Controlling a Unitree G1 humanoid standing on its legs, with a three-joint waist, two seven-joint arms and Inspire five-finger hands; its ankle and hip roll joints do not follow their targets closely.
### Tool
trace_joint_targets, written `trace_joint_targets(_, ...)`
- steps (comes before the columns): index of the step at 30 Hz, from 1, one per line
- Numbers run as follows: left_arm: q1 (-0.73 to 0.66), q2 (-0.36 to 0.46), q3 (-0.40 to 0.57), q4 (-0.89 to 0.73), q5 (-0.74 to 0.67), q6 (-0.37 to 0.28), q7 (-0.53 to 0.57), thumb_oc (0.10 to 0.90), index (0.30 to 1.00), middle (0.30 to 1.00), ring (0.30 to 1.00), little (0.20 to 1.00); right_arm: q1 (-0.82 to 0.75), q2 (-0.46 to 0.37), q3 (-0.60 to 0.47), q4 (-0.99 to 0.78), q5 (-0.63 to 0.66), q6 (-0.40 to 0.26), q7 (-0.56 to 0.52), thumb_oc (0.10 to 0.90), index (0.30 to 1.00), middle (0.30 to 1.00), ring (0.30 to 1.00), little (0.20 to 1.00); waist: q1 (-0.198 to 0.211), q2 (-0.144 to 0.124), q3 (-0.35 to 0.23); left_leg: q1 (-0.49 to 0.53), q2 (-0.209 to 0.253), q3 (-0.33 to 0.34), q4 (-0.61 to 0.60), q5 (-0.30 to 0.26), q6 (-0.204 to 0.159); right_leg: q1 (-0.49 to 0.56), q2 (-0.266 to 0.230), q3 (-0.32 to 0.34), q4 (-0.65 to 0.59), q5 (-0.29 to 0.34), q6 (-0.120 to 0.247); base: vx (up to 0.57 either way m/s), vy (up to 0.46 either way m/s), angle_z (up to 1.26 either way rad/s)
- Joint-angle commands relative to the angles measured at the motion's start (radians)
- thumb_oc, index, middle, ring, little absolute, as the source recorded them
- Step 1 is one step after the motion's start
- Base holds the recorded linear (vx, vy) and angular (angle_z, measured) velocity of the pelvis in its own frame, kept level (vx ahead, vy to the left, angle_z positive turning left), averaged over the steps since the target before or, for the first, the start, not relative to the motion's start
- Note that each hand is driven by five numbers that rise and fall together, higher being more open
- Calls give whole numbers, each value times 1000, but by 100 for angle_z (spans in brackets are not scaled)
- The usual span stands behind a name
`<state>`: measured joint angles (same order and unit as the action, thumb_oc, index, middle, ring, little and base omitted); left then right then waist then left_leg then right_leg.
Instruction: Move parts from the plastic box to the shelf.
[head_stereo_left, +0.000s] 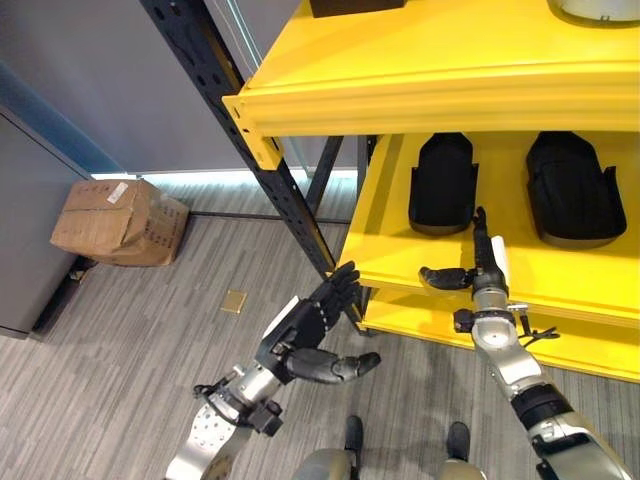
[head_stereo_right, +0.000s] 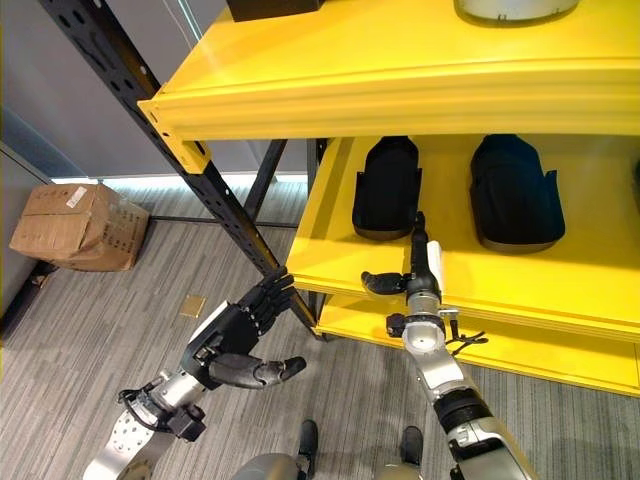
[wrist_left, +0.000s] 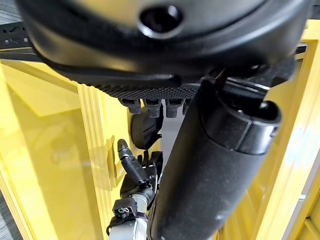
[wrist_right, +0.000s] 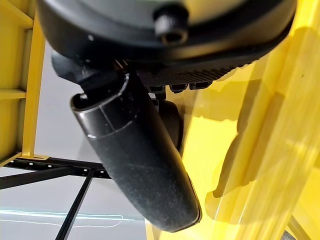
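We saw two black parts (head_stereo_left: 443, 184) lying on the yellow shelf (head_stereo_left: 560, 275), right hand (head_stereo_left: 482, 268) released, fingers straight above the shelf's front edge, left hand (head_stereo_left: 310, 335) relaxed, empty, over the floor (head_stereo_left: 150, 330), cardboard box (head_stereo_left: 118, 221) beyond.

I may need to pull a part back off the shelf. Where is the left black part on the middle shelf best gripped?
Probably by its near, rounded end, from the shelf's open front: the left black part lies flat, lengthwise front to back, with the right hand open just before it.
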<state>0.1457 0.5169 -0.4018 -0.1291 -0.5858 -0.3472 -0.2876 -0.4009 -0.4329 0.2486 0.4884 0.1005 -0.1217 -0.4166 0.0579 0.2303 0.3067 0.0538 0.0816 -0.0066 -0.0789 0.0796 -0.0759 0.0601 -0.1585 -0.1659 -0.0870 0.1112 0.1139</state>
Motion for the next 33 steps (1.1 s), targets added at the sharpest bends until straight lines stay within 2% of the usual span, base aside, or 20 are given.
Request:
trace_joint_targets(1, -50, -9, -6, -129, -54, -98, 6, 900, 1000, 1000, 1000, 1000, -196, 21, 14, -8, 5, -67, 7, 900, 1000, 1000, 1000, 1000, 12, -42, -22, -27, -21, 16, 76, -28, 32, -53, -42, 22, 188, -120, -54, 0, 0, 0)
trace_joint_targets(11, -53, -15, -5, -131, -42, -84, 2, 900, 1000, 1000, 1000, 1000, -176, 45, 31, -14, -13, -63, 3, 900, 1000, 1000, 1000, 1000, 16, -54, -27, -23, -19, 14, 79, -29, 32, -46, -41, 18, 188, -119, -52, 0, 0, 0)
trace_joint_targets(19, -59, -14, -11, -124, -44, -94, 7, 900, 1000, 1000, 1000, 1000, -180, 50, 33, 8, -42, -61, -55, 900, 1000, 1000, 1000, 1000, 16, -59, -23, -23, -17, 15, 79, -31, 32, -46, -38, 20, 184, -117, -52, 0, 0, 0)
trace_joint_targets(26, -62, -13, -26, -119, -37, -117, 28, 900, 1000, 1000, 1000, 1000, -166, 46, 27, -18, -179, -88, -171, 900, 1000, 1000, 1000, 1000, 8, -58, -24, -23, -16, 21, 76, -31, 34, -47, -35, 25, 181, -116, -50, 0, 0, 0)
trace_joint_targets(33, -52, -15, -40, -113, -15, -159, 55, 900, 1000, 1000, 1000, 1000, -97, 48, 37, -137, -277, -160, -245, 900, 1000, 1000, 1000, 1000, -12, -61, -31, -24, -17, 30, 74, -34, 37, -52, -32, 37, 173, -114, -46, -5, 5, -1)
